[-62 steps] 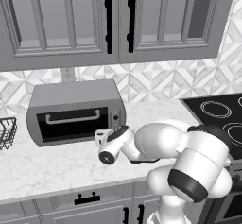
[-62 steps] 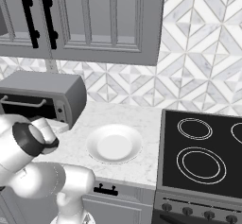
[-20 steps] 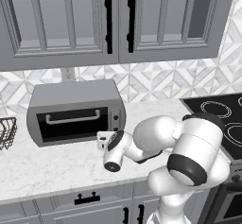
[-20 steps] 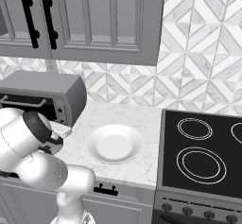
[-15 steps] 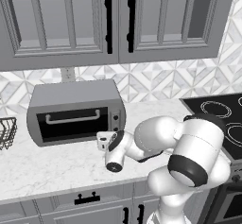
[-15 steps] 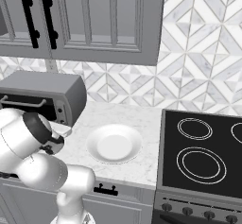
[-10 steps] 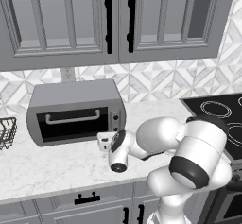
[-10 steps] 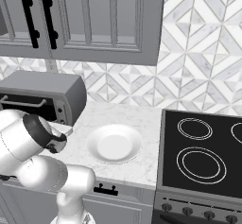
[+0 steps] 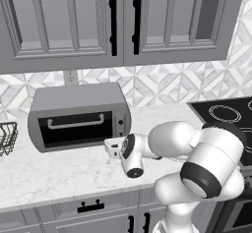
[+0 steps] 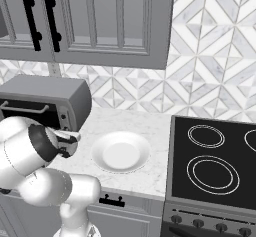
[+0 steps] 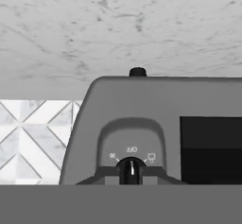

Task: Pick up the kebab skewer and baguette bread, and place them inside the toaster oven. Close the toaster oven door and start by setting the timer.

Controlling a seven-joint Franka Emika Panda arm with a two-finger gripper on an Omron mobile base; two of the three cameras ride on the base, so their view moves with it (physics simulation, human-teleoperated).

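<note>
Glossy white arm (image 9: pixel 197 153) of rounded bulbous segments, dark grey-black joint rings, a round dark cap near the wrist.

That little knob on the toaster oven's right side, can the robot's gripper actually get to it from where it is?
Probably yes. The gripper sits right at the toaster oven's knob panel, and the knob lies straight between its fingertips with nothing in between. The door is shut.

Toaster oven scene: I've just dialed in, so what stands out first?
The gripper is at the control panel on the right end of the toaster oven, whose door is shut. In the hand view, a dark knob sits dead ahead, upside down. An empty white plate lies between oven and stove.
</note>
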